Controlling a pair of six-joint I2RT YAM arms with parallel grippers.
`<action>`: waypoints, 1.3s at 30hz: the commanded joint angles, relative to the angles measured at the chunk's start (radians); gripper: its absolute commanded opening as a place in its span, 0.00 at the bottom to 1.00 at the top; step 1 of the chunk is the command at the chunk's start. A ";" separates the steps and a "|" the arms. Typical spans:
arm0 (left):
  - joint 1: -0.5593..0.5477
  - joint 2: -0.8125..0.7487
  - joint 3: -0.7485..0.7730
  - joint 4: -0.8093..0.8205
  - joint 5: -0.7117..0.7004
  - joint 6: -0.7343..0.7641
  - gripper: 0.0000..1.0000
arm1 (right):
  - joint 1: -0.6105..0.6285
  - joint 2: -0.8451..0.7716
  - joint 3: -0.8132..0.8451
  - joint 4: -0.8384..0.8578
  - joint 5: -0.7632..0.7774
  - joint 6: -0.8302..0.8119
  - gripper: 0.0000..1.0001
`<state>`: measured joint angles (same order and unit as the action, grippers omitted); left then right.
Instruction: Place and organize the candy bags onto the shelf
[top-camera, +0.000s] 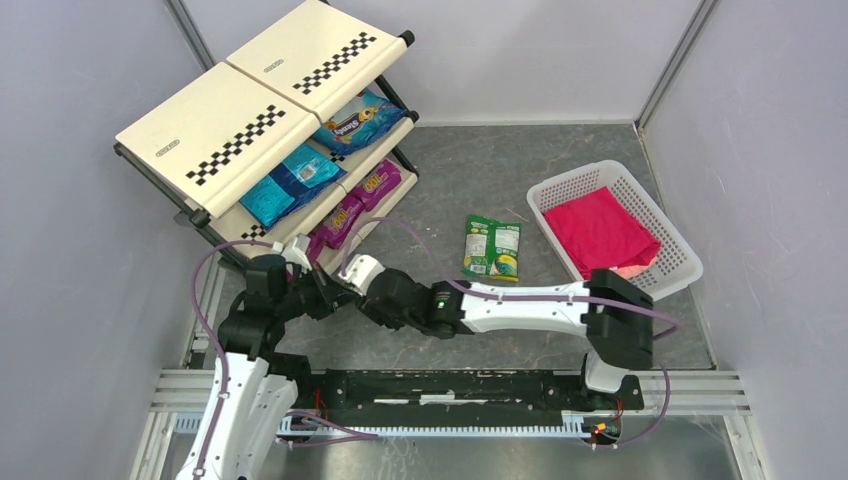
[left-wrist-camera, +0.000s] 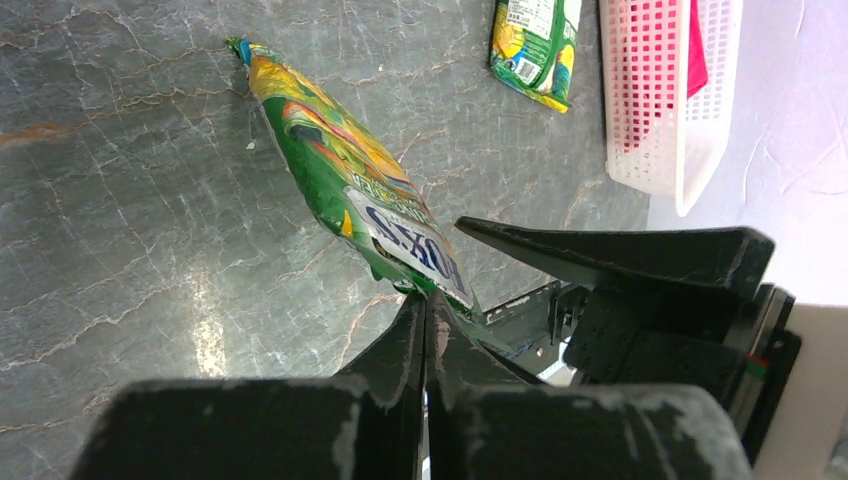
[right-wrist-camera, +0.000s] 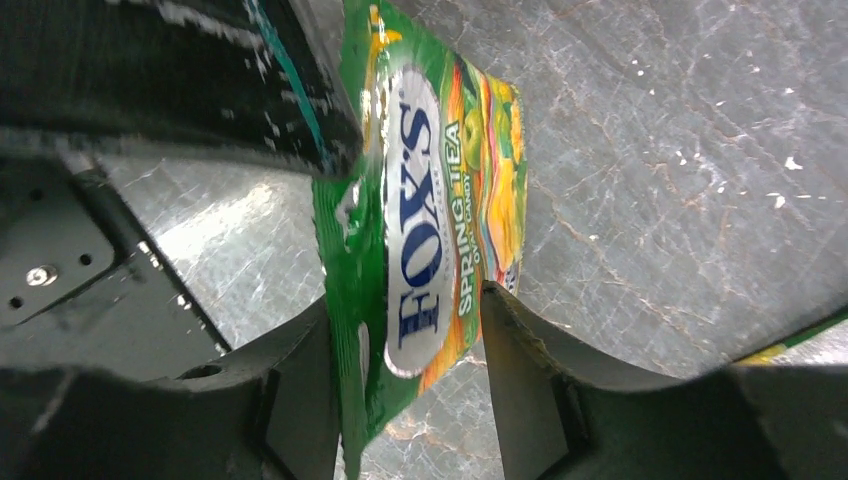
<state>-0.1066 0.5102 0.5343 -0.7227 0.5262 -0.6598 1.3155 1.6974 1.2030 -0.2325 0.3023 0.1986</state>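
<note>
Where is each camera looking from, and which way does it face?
Top external: above and behind the arms, looking down on the table, the shelf, the basket, the left arm and the right arm.
Left wrist: on the left arm, looking past the left gripper, shut on the held green bag, across the table toward the basket.
Right wrist: on the right arm, looking past the open right gripper at that bag.
Shared: both wrist views show the held green bag.
</note>
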 joint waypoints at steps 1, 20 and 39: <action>0.012 -0.007 -0.003 -0.034 0.002 -0.105 0.02 | 0.045 0.091 0.173 -0.175 0.192 0.013 0.55; 0.013 -0.030 0.046 -0.033 -0.016 -0.102 0.02 | 0.085 0.166 0.250 -0.257 0.295 0.036 0.21; 0.013 -0.037 0.172 -0.108 -0.180 0.097 0.72 | -0.204 -0.464 -0.208 0.109 0.103 0.329 0.00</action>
<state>-0.0975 0.4999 0.6998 -0.8448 0.3801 -0.6285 1.1969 1.4391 1.0805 -0.3626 0.4347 0.3794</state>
